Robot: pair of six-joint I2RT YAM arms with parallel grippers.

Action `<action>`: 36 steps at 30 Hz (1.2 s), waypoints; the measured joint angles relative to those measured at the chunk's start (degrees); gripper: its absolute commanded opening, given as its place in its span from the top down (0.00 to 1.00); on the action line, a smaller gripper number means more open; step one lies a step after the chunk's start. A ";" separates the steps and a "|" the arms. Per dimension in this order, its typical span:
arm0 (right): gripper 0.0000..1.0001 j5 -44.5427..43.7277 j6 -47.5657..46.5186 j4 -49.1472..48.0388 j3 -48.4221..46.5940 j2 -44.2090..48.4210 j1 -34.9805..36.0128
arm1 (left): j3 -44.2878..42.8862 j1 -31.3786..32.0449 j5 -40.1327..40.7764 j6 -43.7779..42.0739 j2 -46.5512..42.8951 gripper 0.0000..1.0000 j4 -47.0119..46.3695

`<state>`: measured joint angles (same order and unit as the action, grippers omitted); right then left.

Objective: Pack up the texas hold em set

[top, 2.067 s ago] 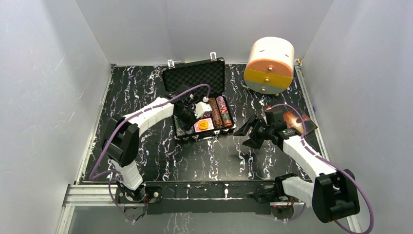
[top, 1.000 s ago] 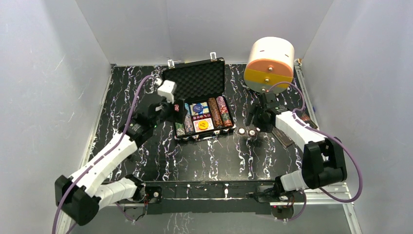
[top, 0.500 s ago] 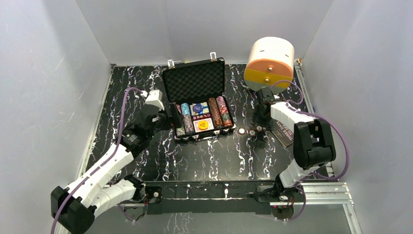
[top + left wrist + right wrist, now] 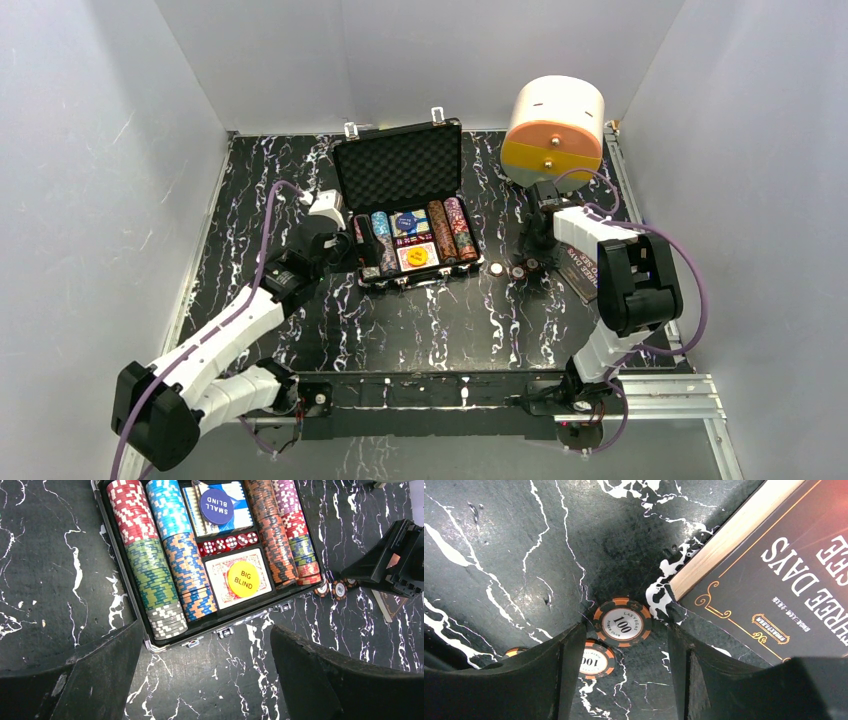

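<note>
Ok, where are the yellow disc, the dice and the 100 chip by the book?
yellow disc (image 4: 243,579), left wrist view, middle of its face
dice (image 4: 227,544), left wrist view, middle die of the row
100 chip (image 4: 622,626), right wrist view, its white centre

Black bench (image 4: 440,320), white marble veining. Black briefcase (image 4: 400,170), dimpled foam lid. Striped chip rows (image 4: 150,565): red-white, blue-white, green, grey, orange-blue. Red dice (image 4: 227,543), white pips. Yellow disc (image 4: 243,578). Black loose chip (image 4: 622,622), orange edge stripes, white centre. Dark book (image 4: 774,580), possibly brown, white lettering.
</note>
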<state>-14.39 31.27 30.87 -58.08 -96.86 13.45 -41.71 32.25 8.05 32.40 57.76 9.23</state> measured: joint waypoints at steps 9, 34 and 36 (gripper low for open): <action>0.54 0.76 -1.22 -1.25 -0.63 -0.85 0.02 | -0.02 0.00 -0.55 0.90 1.05 0.02 -0.24; 0.48 5.03 -2.75 0.35 3.17 8.02 1.60 | 0.00 0.00 -1.68 1.70 2.27 0.02 -1.97; 0.48 5.60 -2.60 0.55 4.79 8.04 2.58 | 0.00 0.00 -1.68 1.70 2.27 0.02 -1.97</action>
<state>-8.80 28.67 31.42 -53.30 -88.82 16.03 -41.71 32.25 6.37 34.11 60.03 7.27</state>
